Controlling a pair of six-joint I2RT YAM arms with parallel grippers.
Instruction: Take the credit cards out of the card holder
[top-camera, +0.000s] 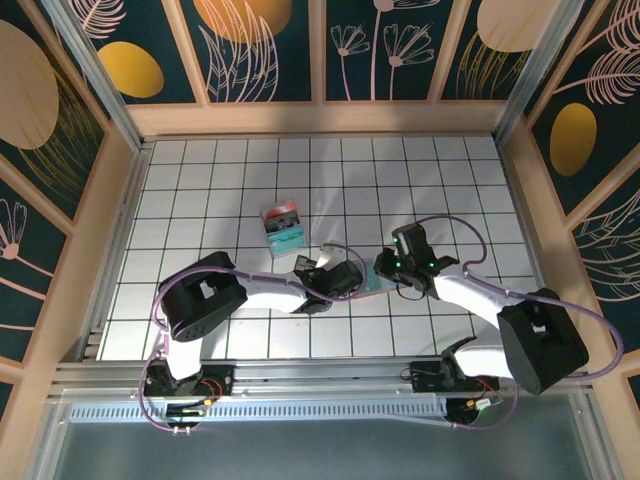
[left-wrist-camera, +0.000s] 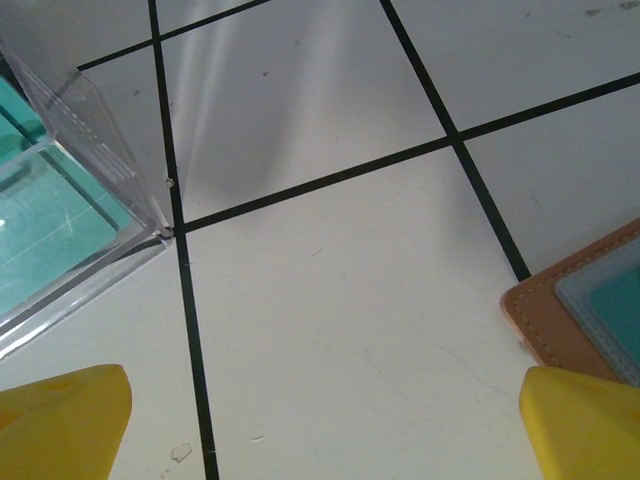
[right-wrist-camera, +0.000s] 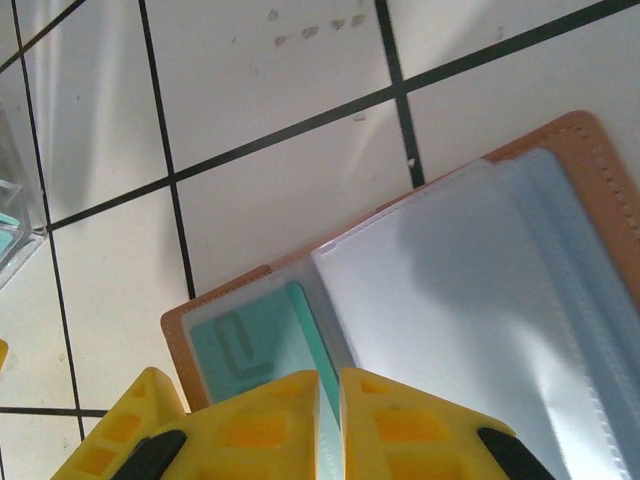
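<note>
The card holder (right-wrist-camera: 470, 300) lies open on the white tiles, pale blue-grey faces inside an orange-tan stitched border. A teal card (right-wrist-camera: 240, 345) sits in its left pocket. My right gripper (right-wrist-camera: 330, 420) is slightly open, not yet shut, over that card's edge beside the fold. My left gripper (left-wrist-camera: 325, 430) hangs wide open over bare tile, with the card holder's corner (left-wrist-camera: 575, 310) by its right finger. From above, the holder (top-camera: 372, 283) lies between the left gripper (top-camera: 348, 280) and right gripper (top-camera: 392, 270).
A small clear box (top-camera: 283, 230) with red and teal contents stands on the tiles just behind and left of the left gripper. Its clear wall (left-wrist-camera: 70, 200) is close to the left finger. Wooden walls (top-camera: 120, 200) ring the tiled floor.
</note>
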